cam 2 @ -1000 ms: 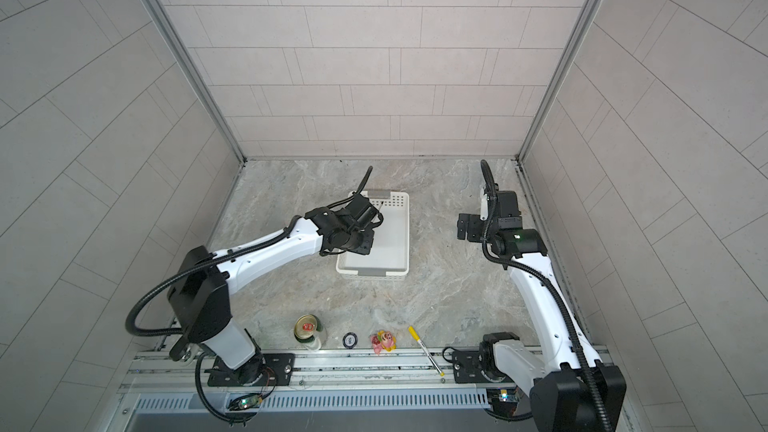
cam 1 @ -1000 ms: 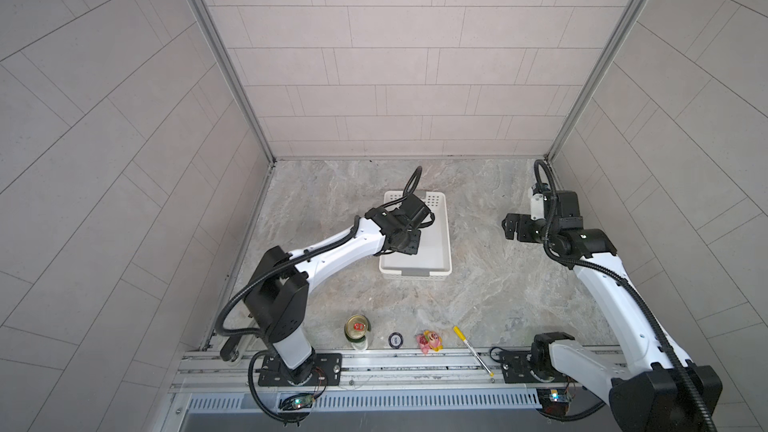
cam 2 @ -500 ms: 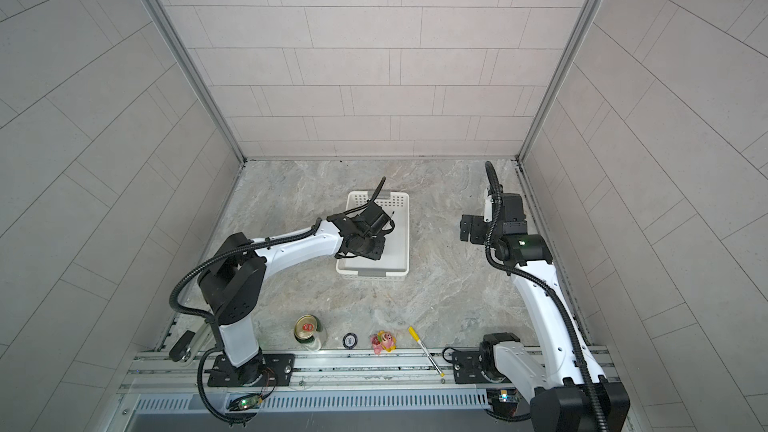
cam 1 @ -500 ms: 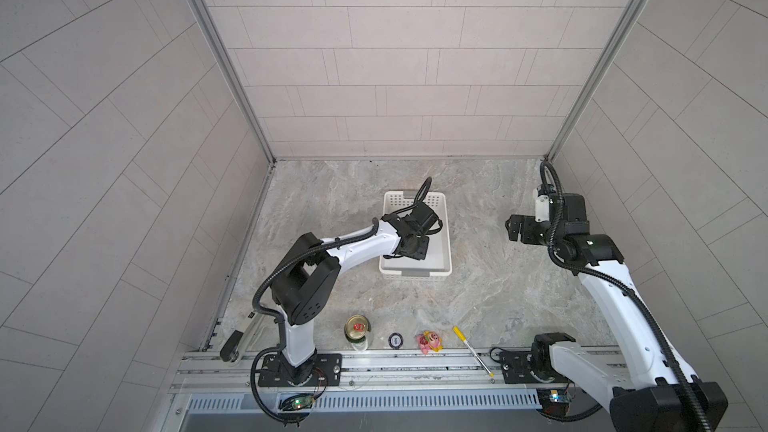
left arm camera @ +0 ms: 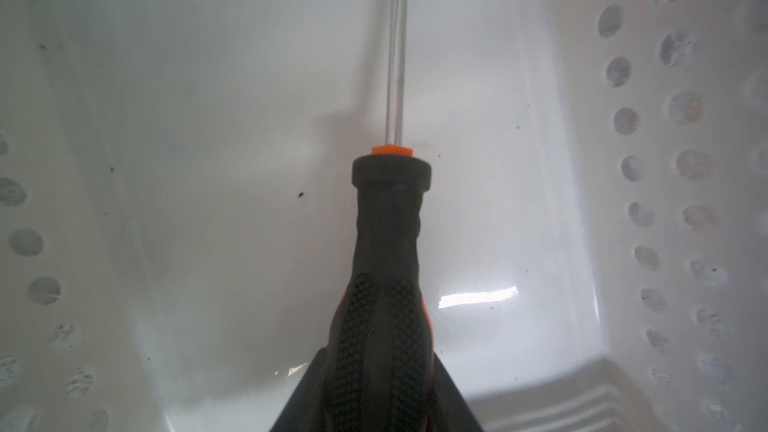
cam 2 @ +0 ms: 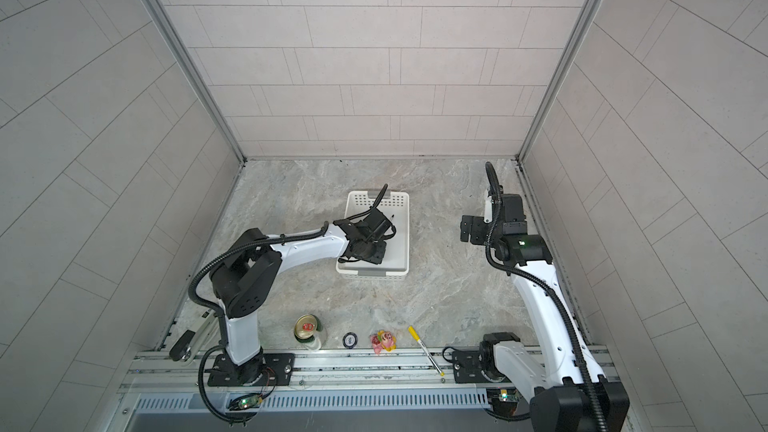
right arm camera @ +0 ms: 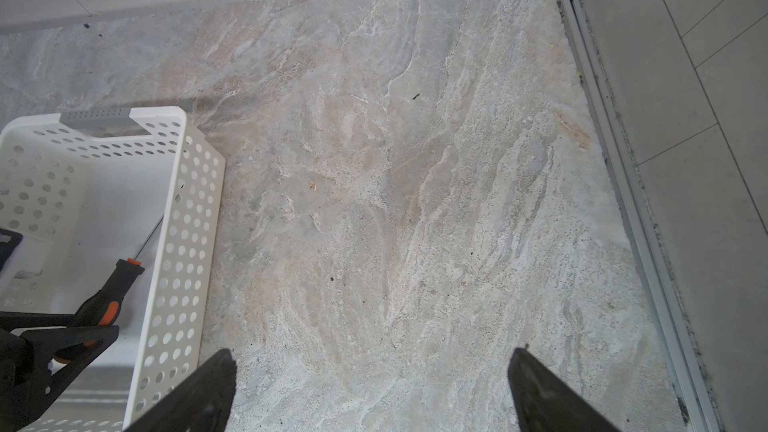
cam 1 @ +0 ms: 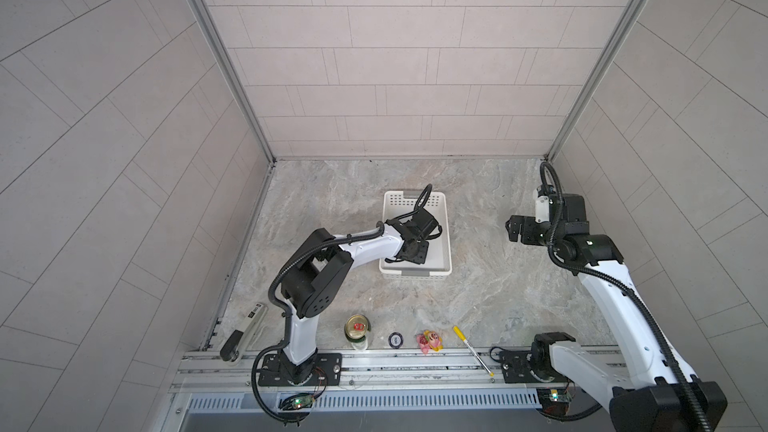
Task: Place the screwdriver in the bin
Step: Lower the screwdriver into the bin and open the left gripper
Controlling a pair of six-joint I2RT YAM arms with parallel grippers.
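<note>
The screwdriver is inside the bin, low over its white floor, with its black and orange handle clamped between the two fingers of the left gripper. The left wrist view shows the handle running out from between the finger bases, the orange collar beyond it and the thin shaft pointing along the floor. From the right wrist view the shaft angles toward the far right, its tip close to the bin's right long wall; whether the tool touches the floor I cannot tell. In both top views the left arm reaches in over the bin's left long wall and its wrist covers most of the near half of the bin, so only a sliver of shaft shows past it. The bin lies near the middle of the marbled tabletop, short ends near and far. Well apart to the right, the right gripper hangs over bare tabletop with its fingers spread wide and nothing between them. Along the near edge, well clear of the bin, sit a gold-lidded can, a small black disc, a pink toy and a yellow-capped pen.
</note>
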